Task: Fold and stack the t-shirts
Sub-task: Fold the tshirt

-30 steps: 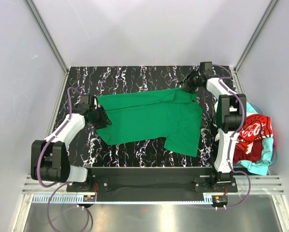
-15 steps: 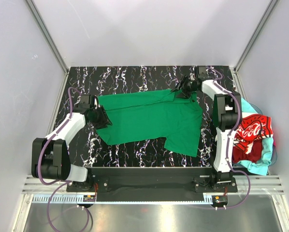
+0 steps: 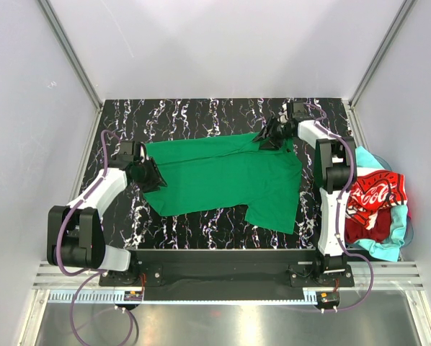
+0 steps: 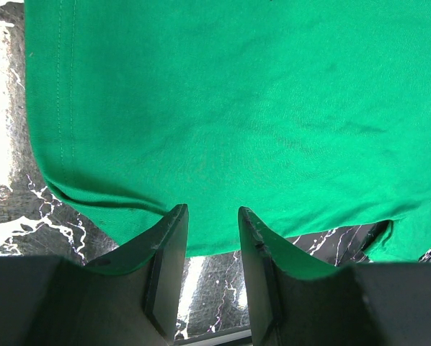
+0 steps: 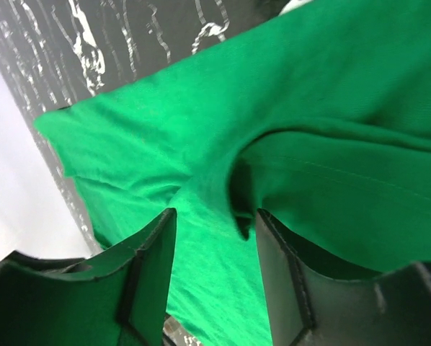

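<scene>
Green t-shirt [image 3: 226, 176] lies spread on table [image 3: 201, 115] w/ a fold ridge near its far right corner. Red Coca-Cola shirt [image 3: 372, 198] crumpled off right edge atop turquoise one [image 3: 392, 234]; white cloth hardly visible.
</scene>
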Robot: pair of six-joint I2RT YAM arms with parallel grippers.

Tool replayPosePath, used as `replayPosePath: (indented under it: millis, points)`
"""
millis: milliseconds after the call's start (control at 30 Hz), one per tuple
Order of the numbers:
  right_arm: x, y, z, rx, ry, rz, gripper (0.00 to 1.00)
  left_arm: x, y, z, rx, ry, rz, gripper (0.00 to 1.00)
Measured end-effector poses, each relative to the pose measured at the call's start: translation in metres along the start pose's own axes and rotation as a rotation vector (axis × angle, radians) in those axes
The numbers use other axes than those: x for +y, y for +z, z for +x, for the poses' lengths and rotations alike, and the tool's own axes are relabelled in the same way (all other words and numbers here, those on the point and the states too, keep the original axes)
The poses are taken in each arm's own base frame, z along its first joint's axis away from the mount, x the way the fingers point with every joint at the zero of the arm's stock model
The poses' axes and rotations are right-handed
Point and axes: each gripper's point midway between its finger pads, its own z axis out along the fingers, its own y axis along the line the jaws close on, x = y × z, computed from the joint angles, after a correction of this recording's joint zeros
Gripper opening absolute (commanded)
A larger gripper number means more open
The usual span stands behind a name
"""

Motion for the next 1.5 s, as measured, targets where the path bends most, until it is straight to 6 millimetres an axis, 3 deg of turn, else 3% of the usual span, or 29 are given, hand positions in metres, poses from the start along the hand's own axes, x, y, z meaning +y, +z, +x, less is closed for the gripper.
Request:
replayPosePath:
  millis: [567, 833, 1000, 1367, 1500]
  points:
    - [0.032, 0.009, 0.007, 0.015, 0.039, -0.091, 0.46, 0.0, 0.002, 0.002, 0.016, -0.006, 0.006, 0.39]
    - [0.071, 0.035, -0.007, 0.022, 0.033, -0.155, 0.54, -0.001, 0.003, 0.001, 0.019, -0.008, 0.01, 0.39]
    - [0.093, 0.031, -0.005, 0.045, 0.016, -0.183, 0.61, -0.002, 0.004, 0.0, 0.016, -0.013, 0.016, 0.39]
    - [0.073, 0.02, -0.005, 0.078, 0.012, -0.13, 0.69, -0.005, 0.006, 0.0, 0.023, -0.029, 0.031, 0.4]
    - [0.087, 0.013, -0.008, 0.086, -0.013, -0.163, 0.69, -0.007, 0.006, 0.0, 0.026, -0.03, 0.038, 0.42]
